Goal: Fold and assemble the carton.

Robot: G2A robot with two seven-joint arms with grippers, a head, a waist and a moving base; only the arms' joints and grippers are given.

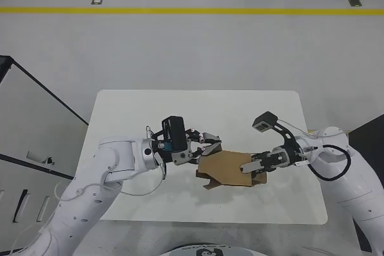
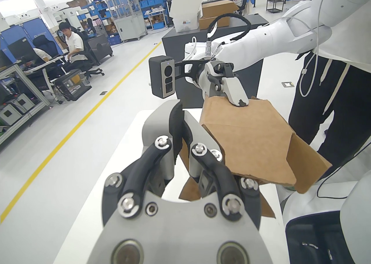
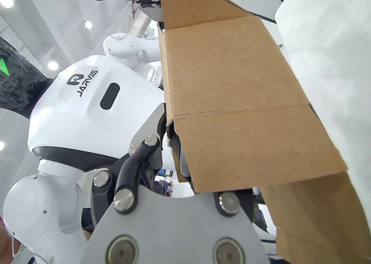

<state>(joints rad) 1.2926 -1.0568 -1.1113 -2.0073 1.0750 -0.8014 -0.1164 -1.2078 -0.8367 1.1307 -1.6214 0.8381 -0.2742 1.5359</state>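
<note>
Carton (image 1: 229,169): brown, half-opened sleeve, over the near middle of the table (image 1: 147,128), held by the right gripper alone. Its underside is clear of the top.
Left gripper (image 1: 211,148): at the carton's left corner, fingers closed on nothing, beside the cardboard.
Mid panel: broad face up and tilted. Creases show along both long sides, so the walls are partly raised, not square.
Right gripper (image 1: 246,167): at the right end, clamped on the wall edge, one finger lying over the top face.
Flap (image 3: 316,213): loose end flap beside the right gripper, hanging free, not tucked.
Step, my reading: squaring the sleeve into a tube before any flap is closed.
How to do it well: keep the right grip fixed as anchor and push with the left gripper so the walls rotate about the creases. Push along the crease lines, not across a panel. Set the tube on the table to hold it square, then fold the flap.
Risk: the only pinch, the right gripper's, is a thin edge hold. Twisting it could tear the edge or buckle the face.
</note>
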